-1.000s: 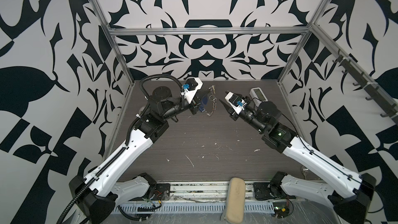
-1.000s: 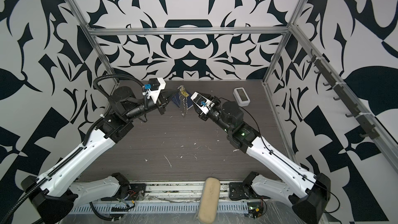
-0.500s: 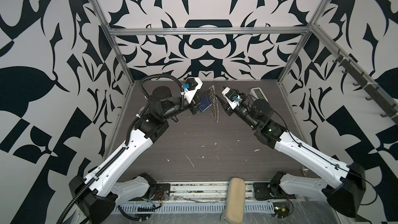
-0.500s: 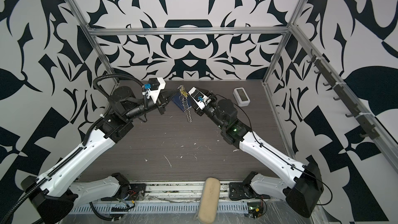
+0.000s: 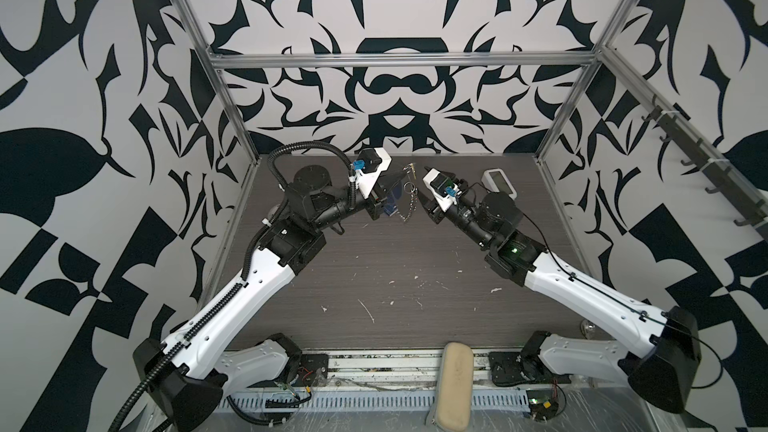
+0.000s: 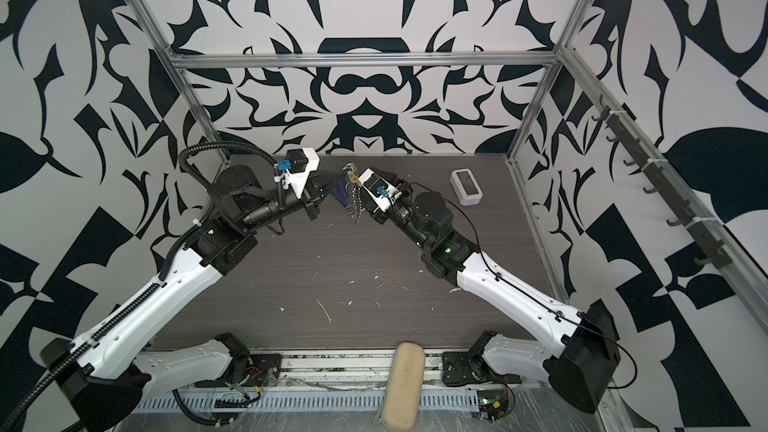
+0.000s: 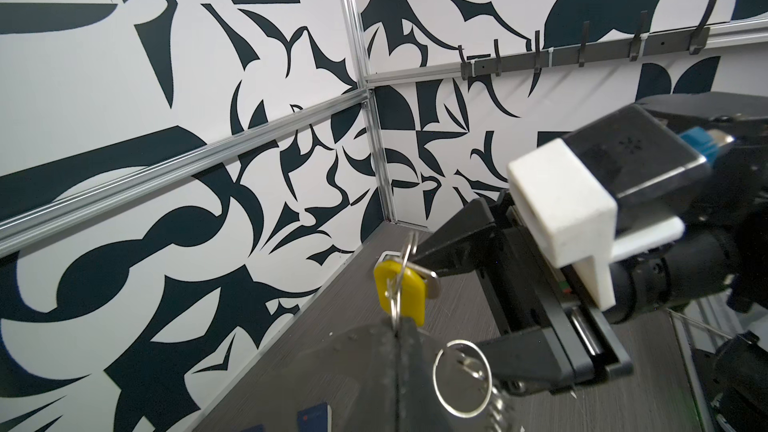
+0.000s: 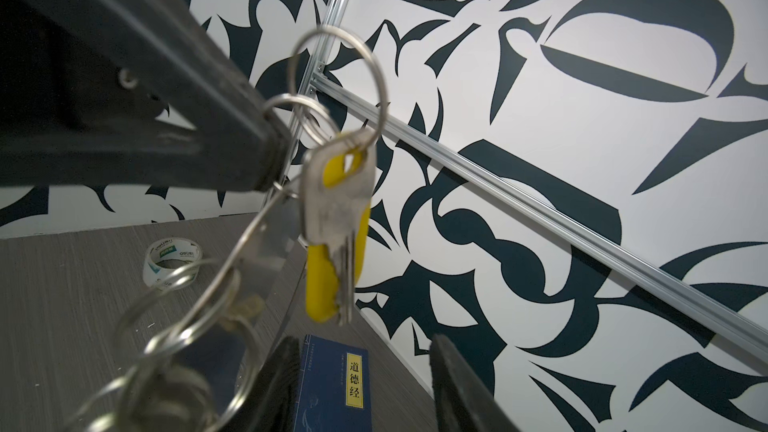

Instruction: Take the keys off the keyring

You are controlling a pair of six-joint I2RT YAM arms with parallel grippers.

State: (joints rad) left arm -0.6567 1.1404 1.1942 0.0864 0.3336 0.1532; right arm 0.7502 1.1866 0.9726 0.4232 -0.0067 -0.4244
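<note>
The keys (image 8: pixel 337 218), silver blades beside a yellow plastic tag, hang in the air from the keyring (image 8: pixel 345 72), whose chain of silver rings (image 8: pixel 183 326) droops below. My left gripper (image 7: pixel 398 326) is shut on a ring of the keyring just above the yellow tag (image 7: pixel 400 290). In both top views it holds the bunch (image 5: pixel 410 169) (image 6: pixel 351 173) above the back of the table. My right gripper (image 8: pixel 363 340) stands open right beside the keys with nothing between its fingers (image 7: pixel 457 243). The hanging chain (image 5: pixel 405 210) dangles between the two grippers.
A blue book (image 8: pixel 332 384) lies on the dark table (image 5: pixel 395 268) under the keys. There is a roll of tape (image 8: pixel 172 261) on the table behind the left gripper, a white device (image 5: pixel 498 180) at the back right, and a beige pad (image 5: pixel 455 380) at the front edge.
My right gripper has moved in toward the hanging keys and its jaws have spread wider. The chain has swung a little. The left arm holds still.
</note>
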